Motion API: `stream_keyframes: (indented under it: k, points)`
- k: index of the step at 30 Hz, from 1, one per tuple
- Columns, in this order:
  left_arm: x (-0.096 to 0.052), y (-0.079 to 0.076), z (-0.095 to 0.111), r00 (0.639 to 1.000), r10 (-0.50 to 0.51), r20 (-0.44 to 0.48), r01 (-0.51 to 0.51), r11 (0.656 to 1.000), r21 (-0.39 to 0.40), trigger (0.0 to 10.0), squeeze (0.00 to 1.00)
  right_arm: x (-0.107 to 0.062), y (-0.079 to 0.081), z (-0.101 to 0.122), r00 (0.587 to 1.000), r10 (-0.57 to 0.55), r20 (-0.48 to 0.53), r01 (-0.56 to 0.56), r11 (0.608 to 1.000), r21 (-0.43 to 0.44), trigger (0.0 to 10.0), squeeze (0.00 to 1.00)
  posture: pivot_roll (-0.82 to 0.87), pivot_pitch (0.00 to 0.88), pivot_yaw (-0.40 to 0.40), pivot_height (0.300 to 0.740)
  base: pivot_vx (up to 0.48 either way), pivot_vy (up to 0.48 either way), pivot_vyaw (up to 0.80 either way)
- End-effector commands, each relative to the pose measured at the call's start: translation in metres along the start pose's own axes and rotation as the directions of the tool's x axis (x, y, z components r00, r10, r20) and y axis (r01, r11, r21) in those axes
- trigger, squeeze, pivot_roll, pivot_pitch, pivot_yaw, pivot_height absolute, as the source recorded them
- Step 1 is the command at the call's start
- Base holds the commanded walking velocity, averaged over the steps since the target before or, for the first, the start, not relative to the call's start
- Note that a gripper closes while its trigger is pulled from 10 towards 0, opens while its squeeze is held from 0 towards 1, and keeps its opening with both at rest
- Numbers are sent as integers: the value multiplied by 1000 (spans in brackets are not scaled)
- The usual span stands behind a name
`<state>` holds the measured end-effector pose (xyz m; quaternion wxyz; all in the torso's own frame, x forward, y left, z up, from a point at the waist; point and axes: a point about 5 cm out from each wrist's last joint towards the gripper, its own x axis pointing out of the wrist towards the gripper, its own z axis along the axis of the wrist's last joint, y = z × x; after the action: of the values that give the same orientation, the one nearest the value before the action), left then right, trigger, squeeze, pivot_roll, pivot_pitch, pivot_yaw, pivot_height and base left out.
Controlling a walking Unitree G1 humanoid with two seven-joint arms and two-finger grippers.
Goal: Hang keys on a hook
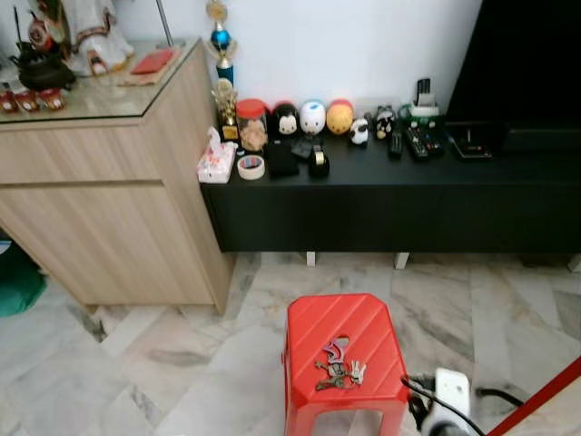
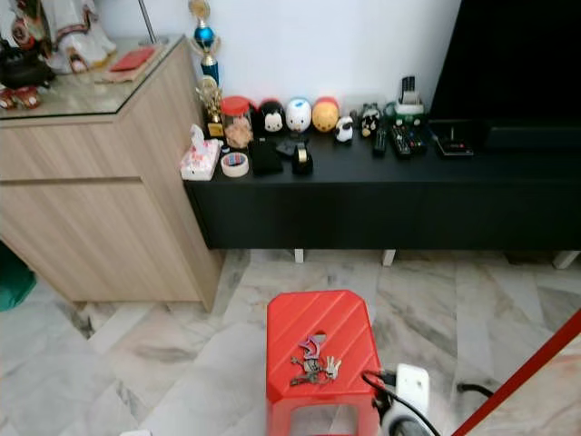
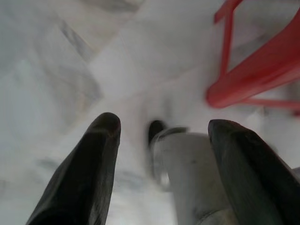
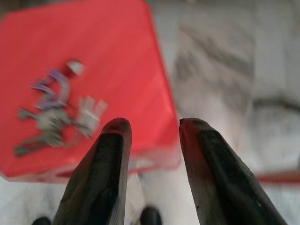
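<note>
One bunch of keys [image 1: 339, 368] lies on one red stool [image 1: 309, 331], purple tag attached. Right gripper [image 4: 152, 129] hovers above the stool's edge, fingers apart, empty. Left gripper [image 3: 161, 129] fingers apart over marble floor [image 3: 56, 70]. Head views add one black cabinet [image 1: 381, 195].

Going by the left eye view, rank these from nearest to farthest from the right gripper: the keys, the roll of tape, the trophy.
Measured from the right gripper, low at the stool's right side:
1. Keys, on the red stool, just left of the gripper.
2. Roll of tape, on the black cabinet's left end.
3. Trophy, at the wall behind the tape.
</note>
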<state>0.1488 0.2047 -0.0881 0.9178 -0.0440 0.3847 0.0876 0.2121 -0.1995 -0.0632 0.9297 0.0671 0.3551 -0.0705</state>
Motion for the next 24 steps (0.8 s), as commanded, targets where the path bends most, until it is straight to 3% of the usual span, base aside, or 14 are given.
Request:
stream_keyframes:
  k: [1, 2, 3, 4, 5, 6, 8, 9, 10, 12, 16, 22, 24]
  points:
    - [18, 35, 101, 953, 44, 301, -65, 996, 61, 10000, 0, 4, 7, 18, 996, 36, 79, -36, 999, 5, 10000, 0, 11, 0, -6, 740, 0, 0, 0]
    - [17, 30, 121, 917, 10, 398, -99, 974, 205, 10000, 0, 7, 10, 37, 984, 77, 163, -78, 997, -4, 10000, 0, 16, 0, -6, 740, 0, 0, 0]
    - [17, 30, 121, 917, 10, 398, -99, 974, 205, 10000, 0, 7, 10, 37, 984, 77, 163, -78, 997, -4, 10000, 0, 16, 0, -6, 740, 0, 0, 0]
    - [14, 17, 135, 877, -71, 476, -92, 946, 310, 10000, 0, 6, 18, 54, 958, 140, 249, -127, 989, -69, 10000, 0, 9, 0, -1, 740, 0, 0, 0]
    - [14, 17, 135, 877, -71, 476, -92, 946, 310, 10000, 0, 6, 18, 54, 958, 140, 249, -127, 989, -69, 10000, 0, 9, 0, -1, 740, 0, 0, 0]
    - [11, 10, 145, 839, -105, 534, -59, 958, 281, 10000, 0, 4, 21, 65, 930, 172, 326, -148, 984, -96, 10000, 0, 8, 0, -4, 740, 0, 0, 0]
    - [7, 7, 153, 797, -130, 590, -8, 974, 226, 10000, 0, -2, 20, 73, 899, 168, 405, -133, 985, -113, 10000, 0, 17, 0, -11, 740, 0, 0, 0]
    - [7, 7, 153, 797, -130, 590, -8, 974, 226, 10000, 0, -2, 20, 73, 899, 168, 405, -133, 985, -113, 10000, 0, 17, 0, -11, 740, 0, 0, 0]
    - [4, 5, 158, 771, -150, 619, 26, 979, 204, 10000, 0, -5, 15, 76, 886, 110, 451, -88, 994, -69, 10000, 0, 9, 0, -7, 740, 0, 0, 0]
    - [1, 3, 159, 752, -156, 640, 43, 981, 188, 10000, 0, -9, 9, 76, 873, 37, 486, -36, 999, -11, 10000, 0, -2, 0, -1, 740, 0, 0, 0]
    - [-4, 2, 159, 731, -146, 666, 37, 984, 176, 10000, 0, -17, 10, 70, 854, 5, 520, -12, 1000, 10, 10000, 0, -3, 0, 3, 740, 0, 0, 0]
    - [-3, 6, 153, 752, -122, 648, 29, 988, 152, 10000, 0, -16, 14, 47, 904, 23, 427, -16, 1000, -19, 10000, 0, 21, 0, -20, 740, 0, 0, 0]
    - [-2, 8, 156, 757, -119, 643, 32, 989, 146, 10000, 0, -13, 13, 37, 937, 35, 347, -27, 999, -29, 10000, 0, 21, 0, -20, 740, 0, 0, 0]
